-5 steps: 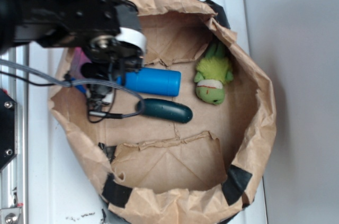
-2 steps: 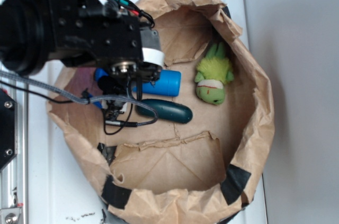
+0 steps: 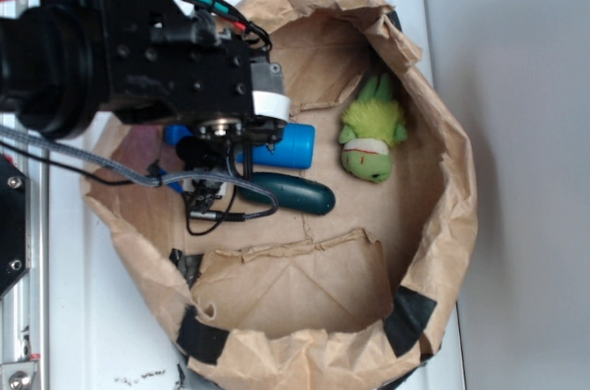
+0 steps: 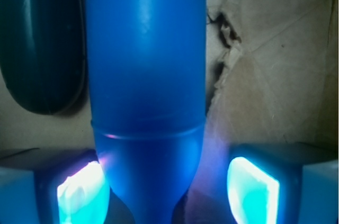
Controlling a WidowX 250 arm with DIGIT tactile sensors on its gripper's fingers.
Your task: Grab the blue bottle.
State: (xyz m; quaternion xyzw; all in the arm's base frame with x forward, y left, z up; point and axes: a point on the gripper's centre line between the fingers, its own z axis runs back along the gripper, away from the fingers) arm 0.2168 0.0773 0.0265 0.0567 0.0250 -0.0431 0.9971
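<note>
The blue bottle (image 3: 291, 144) lies on its side on the floor of a brown paper bag, its left part hidden under the arm. My gripper (image 3: 224, 143) hangs right over it. In the wrist view the blue bottle (image 4: 145, 75) fills the middle and narrows toward its neck between my fingers. My gripper (image 4: 167, 195) is open and straddles that taper. The left pad (image 4: 82, 195) sits close against the bottle. A gap shows between the bottle and the right pad (image 4: 251, 187).
A dark teal capsule (image 3: 297, 193) lies just in front of the bottle, and shows as the dark shape (image 4: 42, 49) on the wrist view's left. A green plush toy (image 3: 371, 137) rests to the right. The bag's crumpled wall (image 3: 448, 224) rings everything.
The arm has moved right along the bottle and now covers more of it. The bottle, capsule and plush have not moved.
</note>
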